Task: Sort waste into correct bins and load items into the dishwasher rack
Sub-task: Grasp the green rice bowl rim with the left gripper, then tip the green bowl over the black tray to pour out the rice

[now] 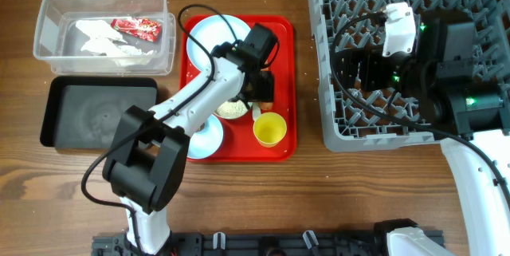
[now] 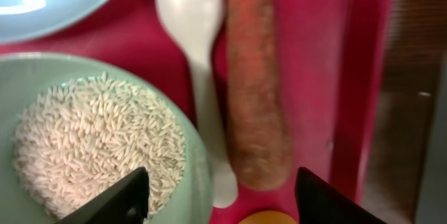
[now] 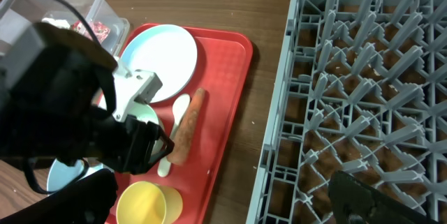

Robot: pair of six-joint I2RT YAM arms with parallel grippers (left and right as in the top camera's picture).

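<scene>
My left gripper (image 2: 220,197) is open and empty low over the red tray (image 1: 283,72). Between its fingers lie the white spoon (image 2: 195,77) and the orange carrot (image 2: 255,77), side by side. A pale bowl (image 2: 199,168) of white rice (image 2: 98,140) sits under the left finger. The pale blue plate (image 1: 209,33) is at the tray's back, a second bowl (image 1: 203,138) at its front and the yellow cup (image 1: 269,128) front right. My right gripper (image 3: 223,199) is open and empty over the grey rack's (image 1: 335,88) left part. The red wrapper (image 1: 135,26) and white paper (image 1: 100,41) lie in the clear tub (image 1: 48,33).
The black tub (image 1: 100,116) stands in front of the clear tub, left of the tray. A strip of bare wood separates the tray from the rack (image 3: 363,77). My left arm (image 3: 70,105) blocks part of the tray in the right wrist view.
</scene>
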